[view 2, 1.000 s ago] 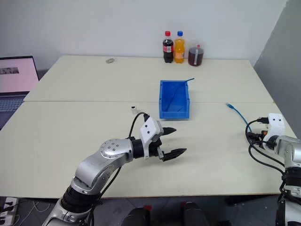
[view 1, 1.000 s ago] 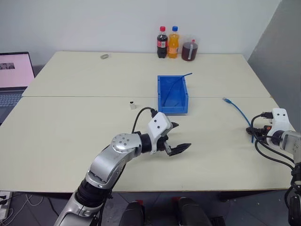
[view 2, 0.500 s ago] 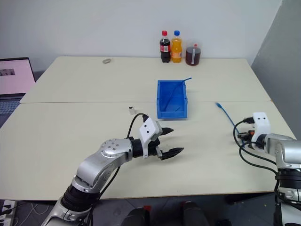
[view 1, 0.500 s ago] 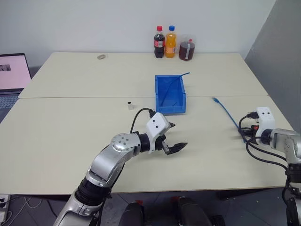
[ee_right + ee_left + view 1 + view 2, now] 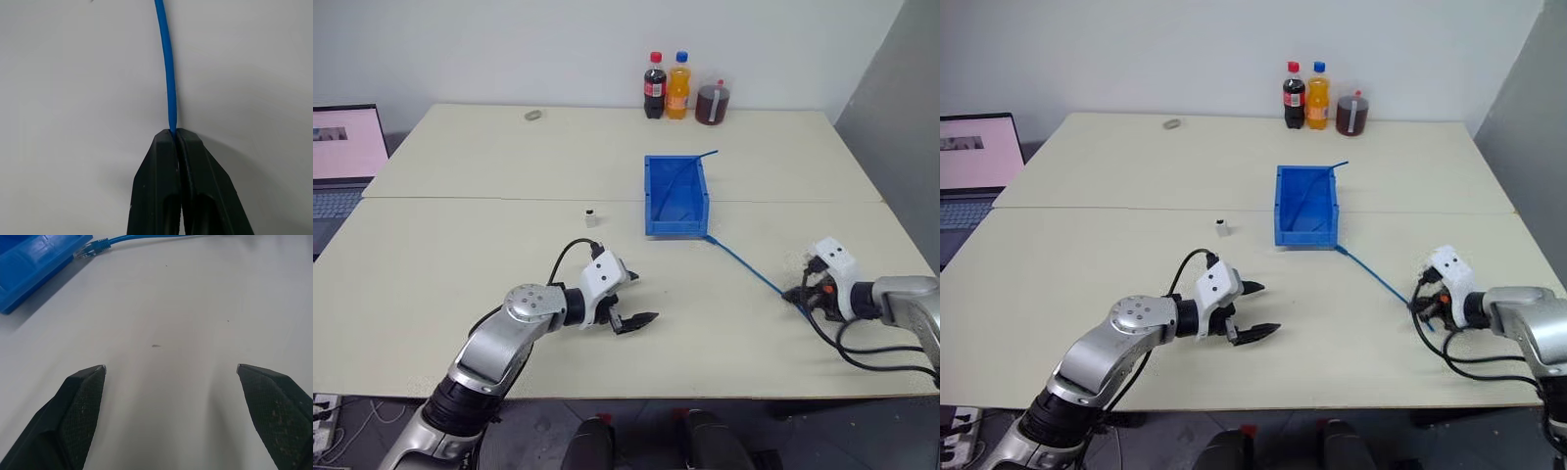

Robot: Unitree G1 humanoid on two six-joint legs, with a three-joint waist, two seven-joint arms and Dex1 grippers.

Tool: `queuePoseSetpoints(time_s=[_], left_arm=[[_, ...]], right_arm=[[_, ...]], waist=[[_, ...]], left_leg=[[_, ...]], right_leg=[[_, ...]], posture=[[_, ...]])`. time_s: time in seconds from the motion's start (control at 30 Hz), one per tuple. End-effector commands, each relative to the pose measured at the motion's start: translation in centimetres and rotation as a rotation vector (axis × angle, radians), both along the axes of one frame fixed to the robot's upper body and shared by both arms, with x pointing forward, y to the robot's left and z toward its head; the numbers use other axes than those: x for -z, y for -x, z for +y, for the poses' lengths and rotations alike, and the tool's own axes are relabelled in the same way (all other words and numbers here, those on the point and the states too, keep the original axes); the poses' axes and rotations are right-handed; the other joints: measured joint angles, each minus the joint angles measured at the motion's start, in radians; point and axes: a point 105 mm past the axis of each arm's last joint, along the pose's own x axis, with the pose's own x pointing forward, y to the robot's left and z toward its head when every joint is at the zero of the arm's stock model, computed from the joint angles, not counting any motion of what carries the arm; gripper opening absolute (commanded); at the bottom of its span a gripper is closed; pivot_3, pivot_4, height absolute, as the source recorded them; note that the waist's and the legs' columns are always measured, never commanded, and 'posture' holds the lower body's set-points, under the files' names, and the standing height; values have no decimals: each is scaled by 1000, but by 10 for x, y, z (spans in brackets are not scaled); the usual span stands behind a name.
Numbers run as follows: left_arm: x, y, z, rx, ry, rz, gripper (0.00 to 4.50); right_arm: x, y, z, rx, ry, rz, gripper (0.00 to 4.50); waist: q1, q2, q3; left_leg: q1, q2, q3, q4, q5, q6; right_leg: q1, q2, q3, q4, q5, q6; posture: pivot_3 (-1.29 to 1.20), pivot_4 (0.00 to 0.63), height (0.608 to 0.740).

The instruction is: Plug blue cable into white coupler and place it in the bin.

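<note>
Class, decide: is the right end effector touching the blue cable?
Touching. The right wrist view shows the right end effector with its fingers shut on the blue cable, which runs out from between the tips.

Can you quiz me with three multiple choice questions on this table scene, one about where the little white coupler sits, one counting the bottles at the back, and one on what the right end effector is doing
1. Where is the white coupler?
A. Inside the bin
B. On the table, left of the bin
C. In the left end effector

2. How many capped bottles stand at the far edge?
A. Two
B. Four
C. Five

3. What state is the right end effector in?
A. Shut on the blue cable
B. Wide open over the bin
C. Shut on the coupler

Answers:
1. B, it stands alone on the table, apart from the bin.
2. A, a cola bottle and an orange bottle stand beside a dark jar.
3. A, the right end effector has its fingers pressed together on the blue cable, while the left end effector stands open.
</note>
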Motion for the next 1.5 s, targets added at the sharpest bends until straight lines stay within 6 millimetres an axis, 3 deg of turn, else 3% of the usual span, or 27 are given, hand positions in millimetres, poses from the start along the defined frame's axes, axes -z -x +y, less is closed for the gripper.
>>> queuePoseSetpoints(time_s=[0.03,0.2,0.47,0.87,1.07,1.5], left_arm=[[-14,4,-3,25,60,-41,4500],[-11,10,0,50,51,-31,4500],[-7,22,5,65,35,3,4500],[2,37,27,-29,61,85,4500],[2,39,27,-67,78,70,4500],[3,37,28,-103,85,42,4500]], right_arm=[[-6,26,11,-282,29,-17,33],[-5,30,7,-387,68,-29,33],[-5,4,13,-467,115,-99,33],[-12,-17,66,-621,54,-83,33],[-17,-26,84,-655,23,-89,33],[-23,-56,53,-526,104,-118,33]], waist=[[0,0,0],[-9,0,1],[-11,0,2],[-6,1,3],[-4,1,3],[-4,1,3]], left_leg=[[0,1,1,0,0,0],[1,1,2,1,0,1],[2,1,3,1,0,1],[2,1,2,1,0,1],[0,1,2,2,0,1],[0,1,3,2,0,1]], right_leg=[[0,0,0,0,0,0],[-1,0,1,2,0,0],[-1,0,2,3,0,0],[-3,0,2,6,2,-4],[-4,0,2,6,3,-5],[-6,0,2,7,3,-6]], posture=[[0,150,740],[0,150,740],[0,150,740],[0,150,740],[0,150,740],[0,150,740]])
